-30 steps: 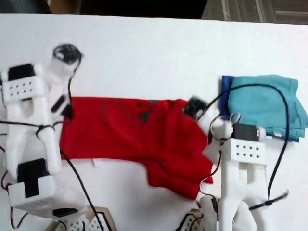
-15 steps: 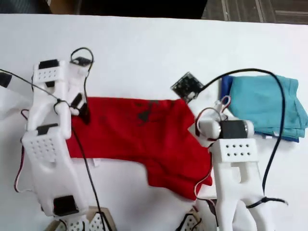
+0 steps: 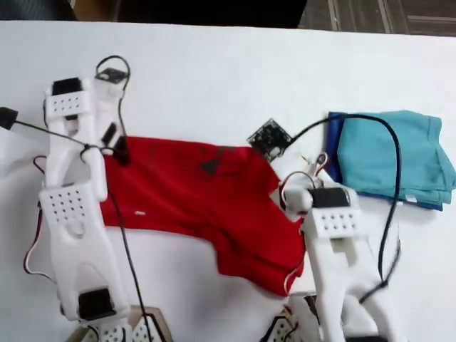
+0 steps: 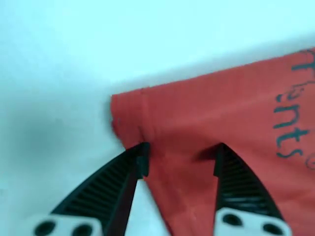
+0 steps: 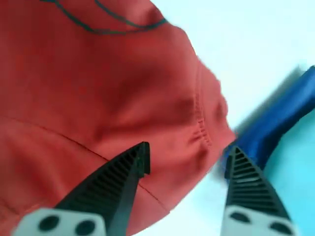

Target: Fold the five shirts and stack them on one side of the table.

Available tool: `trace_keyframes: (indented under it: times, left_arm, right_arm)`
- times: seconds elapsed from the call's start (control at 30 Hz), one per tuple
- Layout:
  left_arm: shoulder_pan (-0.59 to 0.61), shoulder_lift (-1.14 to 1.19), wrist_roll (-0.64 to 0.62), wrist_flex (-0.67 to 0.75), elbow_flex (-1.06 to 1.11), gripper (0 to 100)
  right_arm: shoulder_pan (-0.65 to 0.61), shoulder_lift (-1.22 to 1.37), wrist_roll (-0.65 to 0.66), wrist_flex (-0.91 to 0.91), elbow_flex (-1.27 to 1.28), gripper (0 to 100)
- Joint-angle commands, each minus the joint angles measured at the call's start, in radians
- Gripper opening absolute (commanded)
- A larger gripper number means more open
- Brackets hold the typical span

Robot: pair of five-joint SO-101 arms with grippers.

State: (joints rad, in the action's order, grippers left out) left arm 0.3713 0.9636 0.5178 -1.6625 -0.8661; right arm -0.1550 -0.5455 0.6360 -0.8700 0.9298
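A red shirt (image 3: 206, 203) lies spread across the middle of the table, its near right part bunched. My left gripper (image 4: 180, 157) is open over the shirt's far left corner (image 4: 129, 110), with both fingertips just above the cloth. In the high view that gripper (image 3: 117, 148) is at the shirt's left end. My right gripper (image 5: 188, 155) is open over the shirt's right edge (image 5: 202, 123), where a seam puckers. A blue shirt (image 5: 275, 123) lies just beyond that edge. The right arm (image 3: 331, 221) stands at the shirt's right side.
A folded stack with a teal shirt (image 3: 392, 149) on a blue one (image 3: 332, 139) sits at the right side of the table. Black cables loop over both arms. The bare white tabletop (image 3: 228, 78) stretches beyond the red shirt.
The left arm has swung up and over, bringing its gripper to the shirt's far left corner. The right arm has shifted slightly left and nearer. The shirt's left edge has drawn in a little.
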Motion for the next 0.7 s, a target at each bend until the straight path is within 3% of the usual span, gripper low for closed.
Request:
trace_keyframes:
  times: [0.0,0.3,0.67]
  left_arm:
    - [0.043,0.011,0.026,-0.078,-0.113,24]
    - [0.02,-0.055,0.035,-0.121,-0.245,24]
    - [-0.101,-0.089,0.034,-0.11,-0.048,24]
  right_arm:
    - [-0.001,0.209,-0.069,0.018,-0.178,25.8]
    - [0.001,0.593,-0.158,-0.289,-0.806,25.8]
    - [0.039,0.926,-0.163,-0.228,-0.862,25.8]
